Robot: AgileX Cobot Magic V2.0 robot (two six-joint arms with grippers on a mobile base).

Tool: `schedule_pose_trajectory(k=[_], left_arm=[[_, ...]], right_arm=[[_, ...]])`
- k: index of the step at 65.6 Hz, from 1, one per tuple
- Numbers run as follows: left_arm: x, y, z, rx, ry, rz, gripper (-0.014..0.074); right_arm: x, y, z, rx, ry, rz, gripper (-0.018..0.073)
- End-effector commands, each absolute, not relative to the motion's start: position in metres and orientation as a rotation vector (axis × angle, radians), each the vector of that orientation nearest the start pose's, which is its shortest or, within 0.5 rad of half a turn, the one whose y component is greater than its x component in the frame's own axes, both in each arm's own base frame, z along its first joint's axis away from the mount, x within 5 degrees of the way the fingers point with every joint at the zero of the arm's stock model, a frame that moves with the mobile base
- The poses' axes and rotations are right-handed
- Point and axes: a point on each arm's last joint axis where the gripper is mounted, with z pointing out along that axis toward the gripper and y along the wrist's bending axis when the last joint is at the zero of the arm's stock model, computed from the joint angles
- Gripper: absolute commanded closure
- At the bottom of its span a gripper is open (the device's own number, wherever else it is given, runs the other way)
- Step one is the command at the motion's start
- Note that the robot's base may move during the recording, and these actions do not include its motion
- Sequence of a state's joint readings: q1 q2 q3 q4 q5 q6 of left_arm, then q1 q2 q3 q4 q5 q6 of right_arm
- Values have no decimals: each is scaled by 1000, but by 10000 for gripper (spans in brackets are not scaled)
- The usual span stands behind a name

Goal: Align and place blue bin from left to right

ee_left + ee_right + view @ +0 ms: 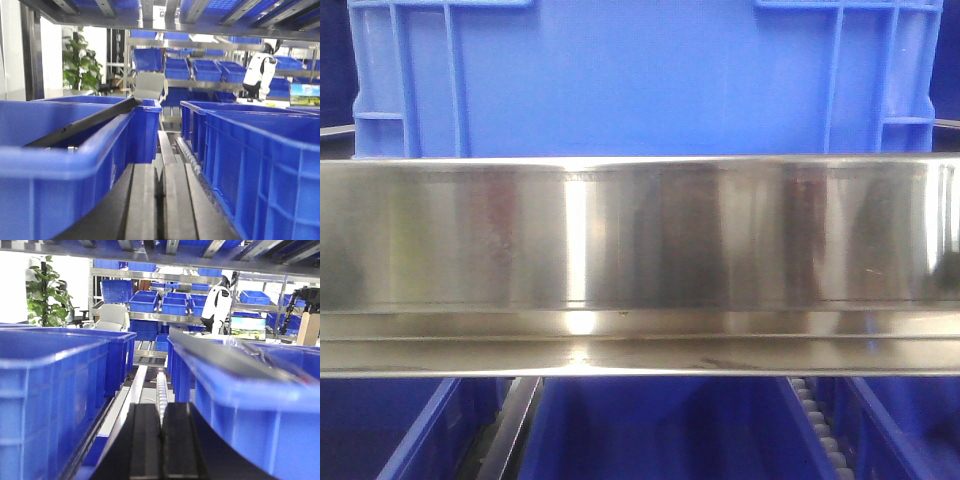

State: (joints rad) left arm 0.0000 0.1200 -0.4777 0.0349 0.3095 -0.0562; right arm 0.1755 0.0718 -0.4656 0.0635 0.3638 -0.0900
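**Though stiff, a bulky load: grip at the ribbed corners**

As far as the front view shows, the large medium-blue ribbed plastic crate, i.e. the blue bin (pixel 640 80), fills the upper frame, behind & above a wide polished steel rail (pixel 640 235). It's hard plastic: stiff, prob. light if empty, w/ a smooth ctr panel that looks slippery. The gridded rim corners & vertical ribs look the best hold, one arm per side. Its top, base & contents are cut off, so weight is a guess.

Jaws of left gripper (pixel 159 175) & right gripper (pixel 161 412) are pressed together, pinching nothing. Each sits low-ctr in its wrist view, btw rows of blue crates (pixel 55 380). Can't tell whether any of these is the same bin. A thin black bar (pixel 85 125) lies across the left crate; unclear what it is.
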Motion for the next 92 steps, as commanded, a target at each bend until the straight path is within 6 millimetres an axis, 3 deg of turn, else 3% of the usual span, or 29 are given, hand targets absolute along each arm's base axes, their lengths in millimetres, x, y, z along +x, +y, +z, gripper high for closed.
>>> schedule_pose_trajectory(k=[1,13,22,34,49,59,76,92], left_arm=[[38,0,358,-39,1483,-38,707],[70,-3,404,-65,1651,-105,707],[106,-4,434,-69,1766,-117,707],[147,-4,456,-72,1776,-116,707],[186,-3,445,-80,1833,-116,707],[213,-6,440,-102,1894,-162,707],[276,-29,450,-19,2016,-220,707],[333,-59,454,19,2091,-196,707]], right_arm=[[28,7,348,-169,1474,135,639],[53,12,389,-177,1535,134,639],[84,18,416,-202,1697,133,639],[121,24,439,-207,1743,132,639],[150,29,437,-206,1770,130,639],[176,36,435,-213,1920,175,637],[251,55,441,-171,2104,250,636],[311,99,441,-183,2190,243,619]])
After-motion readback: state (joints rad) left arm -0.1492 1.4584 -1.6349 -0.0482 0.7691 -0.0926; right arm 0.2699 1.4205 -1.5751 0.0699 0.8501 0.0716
